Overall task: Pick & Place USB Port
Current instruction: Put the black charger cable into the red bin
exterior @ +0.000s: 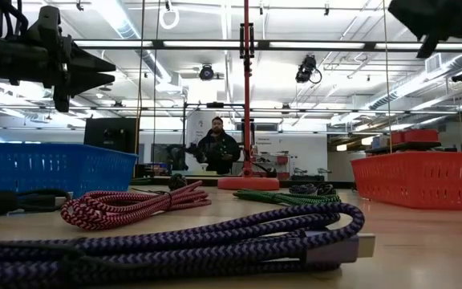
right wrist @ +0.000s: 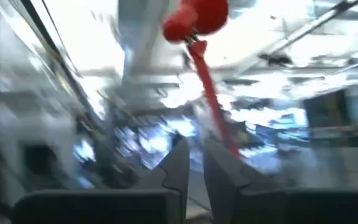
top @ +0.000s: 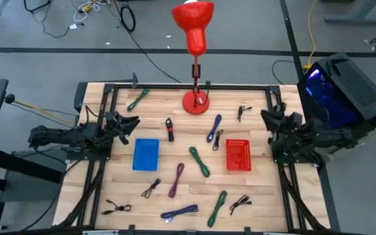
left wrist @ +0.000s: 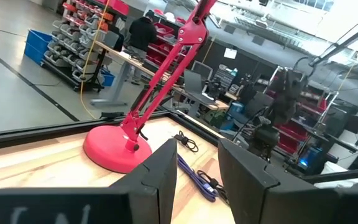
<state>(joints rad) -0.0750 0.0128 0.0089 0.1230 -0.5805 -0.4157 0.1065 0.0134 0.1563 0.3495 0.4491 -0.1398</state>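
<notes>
Several coiled USB cables lie flat on the wooden table: a green one (top: 138,99), a black one (top: 170,128), a blue-purple one (top: 214,127), a green one (top: 199,161) and a magenta one (top: 177,179). More lie along the near edge, among them a blue one (top: 179,213). A blue basket (top: 145,155) and a red basket (top: 238,155) stand mid-table. My left gripper (top: 129,125) hovers open at the table's left edge, above the table (left wrist: 197,168). My right gripper (top: 267,117) hovers at the right edge, its fingers a narrow gap apart (right wrist: 194,155). Neither holds anything.
A red desk lamp stands with its base (top: 196,101) at the table's far middle, and its head reaches over the far edge. Black frame rails run along the left and right sides. A person (exterior: 217,148) is far behind the table. A green cable and a magenta cable lie between the baskets.
</notes>
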